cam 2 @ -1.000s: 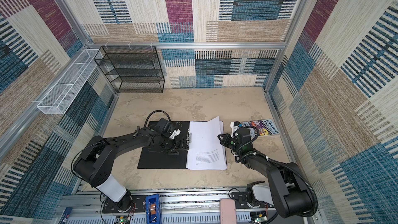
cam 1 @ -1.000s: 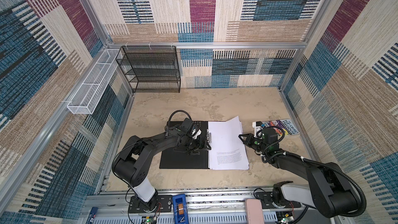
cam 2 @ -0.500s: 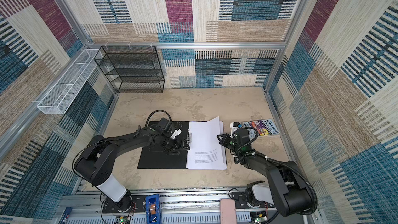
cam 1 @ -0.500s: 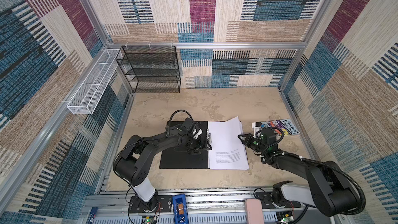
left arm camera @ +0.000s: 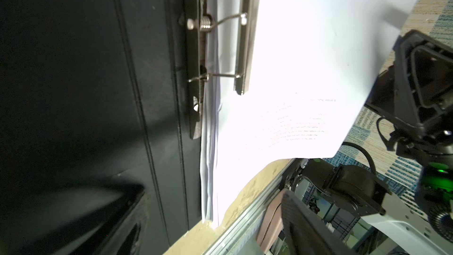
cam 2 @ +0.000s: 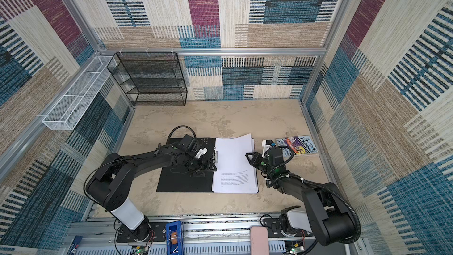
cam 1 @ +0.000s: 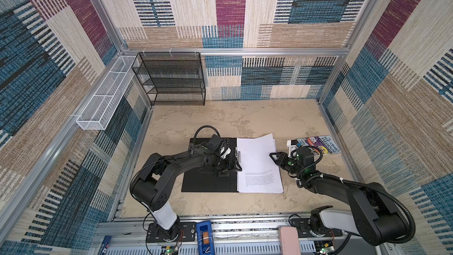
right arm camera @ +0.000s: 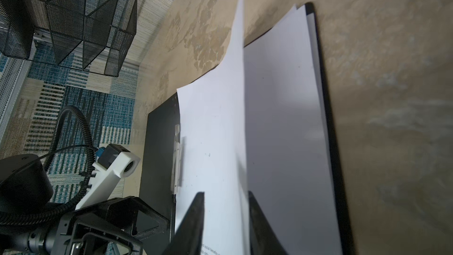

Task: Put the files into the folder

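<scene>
The loose white paper sheets lie on the right half of the open black-lined flat folder, with their long edges parallel to its metal spine clip; the left gripper hovers beside that clip, spread wide, and the right gripper has its jaws parted astride the top sheet's lifted outer edge, pinching nothing.

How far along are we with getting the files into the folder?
Done: the files lie stacked on the right half of the open folder, with the clip across their spine edge. In hand: the right end effector, jaws apart, straddles the raised edge of the top sheet; the left end effector hovers open beside the clip. Left: flatten it and close the folder.
</scene>
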Controlling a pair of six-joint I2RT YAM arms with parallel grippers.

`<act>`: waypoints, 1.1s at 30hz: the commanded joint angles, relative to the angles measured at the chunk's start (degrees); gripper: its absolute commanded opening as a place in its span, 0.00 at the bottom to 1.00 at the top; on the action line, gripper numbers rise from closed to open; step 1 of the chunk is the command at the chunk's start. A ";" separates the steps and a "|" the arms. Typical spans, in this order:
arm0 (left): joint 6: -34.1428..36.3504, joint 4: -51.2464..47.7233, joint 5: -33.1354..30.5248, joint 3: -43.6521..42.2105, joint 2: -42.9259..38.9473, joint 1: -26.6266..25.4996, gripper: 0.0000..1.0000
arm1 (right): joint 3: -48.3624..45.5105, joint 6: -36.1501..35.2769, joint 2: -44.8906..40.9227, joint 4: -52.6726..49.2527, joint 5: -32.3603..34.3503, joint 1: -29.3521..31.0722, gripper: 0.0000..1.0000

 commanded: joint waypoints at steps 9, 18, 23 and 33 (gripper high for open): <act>2.78 -4.79 -2.50 2.17 -0.19 -2.47 0.84 | 2.05 -2.25 -7.19 -15.57 14.29 -0.01 0.88; 4.35 -9.50 -6.74 1.32 -2.14 -0.58 0.84 | 3.65 -6.20 -5.52 -17.51 14.89 -0.06 0.97; 5.40 -8.08 -4.85 -0.89 -0.80 -0.67 0.84 | 5.69 -8.95 -3.20 -16.92 11.71 -0.10 1.00; -0.71 1.15 -1.40 -1.54 3.87 -4.61 0.84 | 17.91 -17.60 5.07 -19.79 2.42 -0.22 1.00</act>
